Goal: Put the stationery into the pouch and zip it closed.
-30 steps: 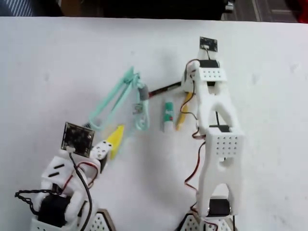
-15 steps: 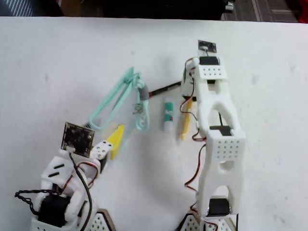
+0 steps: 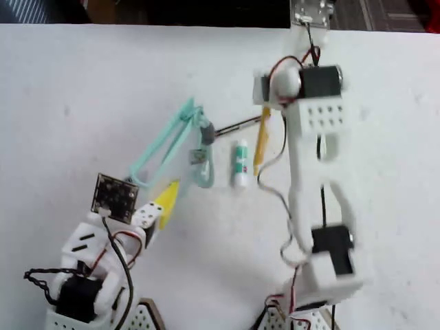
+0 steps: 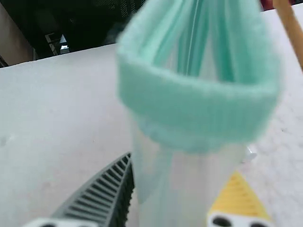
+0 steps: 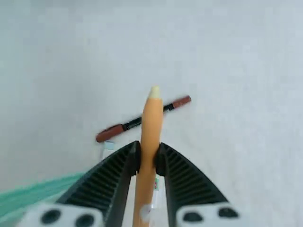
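White surface (image 3: 82, 82) carries everything. Right arm (image 3: 316, 179) stretches from the near edge toward the far side, right of centre. Left arm (image 3: 89, 261) sits folded at the near left corner.

Mint-edged clear pouch (image 3: 161, 141) runs diagonally from near-left to far-right, centre-left of the surface. Its near end is at the left claw (image 4: 182, 168), which is closed on that end, one grey and one yellow jaw on either side of the clear wall. Mouth of the pouch gapes open, seen from the left wrist.

Right claw (image 5: 147, 151) is clamped tight on an orange pen (image 5: 150, 123), holding it mid-body and raised off the surface, just left of the right arm. The pen is outside the pouch.

Dark red pen (image 3: 230, 127) lies flat on the surface, its left end at the pouch's far end and its right end by the orange pen.

White-and-green tube (image 3: 240, 163) lies flat between the pouch and the orange pen, apart from both.
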Robot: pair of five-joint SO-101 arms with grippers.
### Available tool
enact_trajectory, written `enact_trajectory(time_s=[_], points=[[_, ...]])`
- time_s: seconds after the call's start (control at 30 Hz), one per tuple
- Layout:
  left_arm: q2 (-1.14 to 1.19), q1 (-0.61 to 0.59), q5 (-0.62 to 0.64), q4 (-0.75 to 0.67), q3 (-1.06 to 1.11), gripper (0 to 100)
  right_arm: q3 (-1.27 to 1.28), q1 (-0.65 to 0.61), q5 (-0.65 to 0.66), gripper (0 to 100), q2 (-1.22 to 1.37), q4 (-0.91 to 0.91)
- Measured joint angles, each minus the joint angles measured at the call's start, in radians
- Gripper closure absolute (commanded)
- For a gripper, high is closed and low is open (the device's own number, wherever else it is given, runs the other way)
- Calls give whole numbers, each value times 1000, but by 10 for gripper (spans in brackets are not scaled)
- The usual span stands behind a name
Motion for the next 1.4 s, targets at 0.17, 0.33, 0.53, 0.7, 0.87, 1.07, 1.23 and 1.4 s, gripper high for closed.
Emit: enact_trajectory(time_s=[0.17,0.33,0.53,0.7,0.87,1.07,1.23,1.4], points=[[0,0,0,0,0,771,0,-92,0,982,-236,0],[0,0,0,0,0,771,0,-160,0,982,-434,0],[0,0,0,0,0,771,0,-258,0,982,-618,0],[0,0,0,0,0,771,26,-304,0,982,-733,25],[0,0,0,0,0,771,144,-302,3,982,-806,28],[0,0,0,0,0,770,265,-313,129,981,-907,-12],[0,0,0,0,0,697,385,-368,164,981,-956,-183],[0,0,0,3,0,692,514,-483,166,981,-1011,-338]])
